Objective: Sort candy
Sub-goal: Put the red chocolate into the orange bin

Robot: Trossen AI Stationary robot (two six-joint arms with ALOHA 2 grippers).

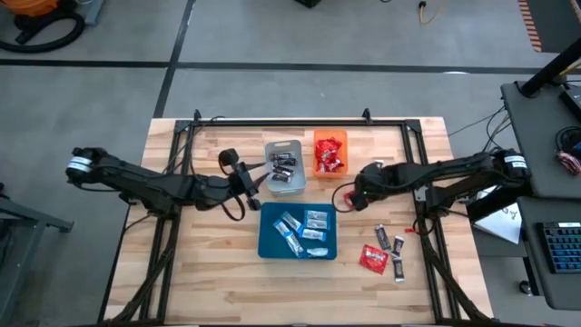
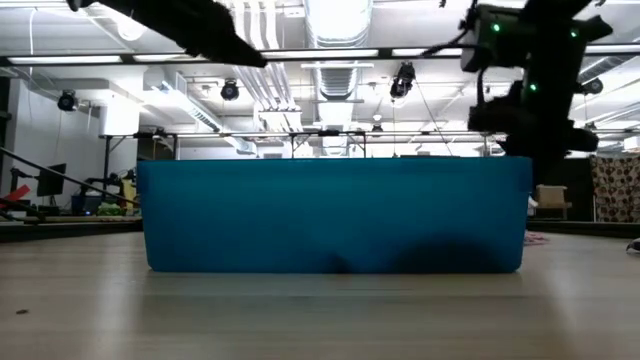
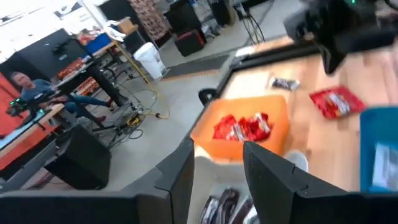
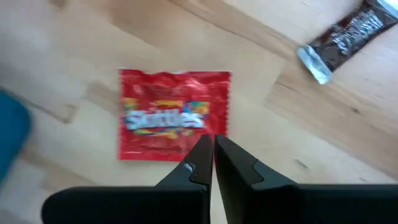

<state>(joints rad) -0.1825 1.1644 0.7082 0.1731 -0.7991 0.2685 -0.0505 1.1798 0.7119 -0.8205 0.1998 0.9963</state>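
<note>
On the table [image 1: 209,263], blue tray [image 1: 269,238] centre, grey tray [image 1: 296,187] and orange tray [image 1: 317,138] behind, left hand [image 1: 256,182] parted, right hand [image 1: 349,199] closed, empty.

Three trays sit on the bench [image 1: 209,263]: one grey tray [image 1: 284,167], one orange tray [image 1: 329,152] and one blue tray [image 1: 271,234]. Loose on the wood beside the blue one lie two red packets [image 1: 373,260] and four dark mini bars [image 1: 390,250], while the blue tray holds about seven blue-and-white bars [image 1: 302,231]. The grey tray carries a few dark bars and the orange tray a heap of red packets, neither of which can be counted exactly, and two arms reach in, each with one gripper.
</note>
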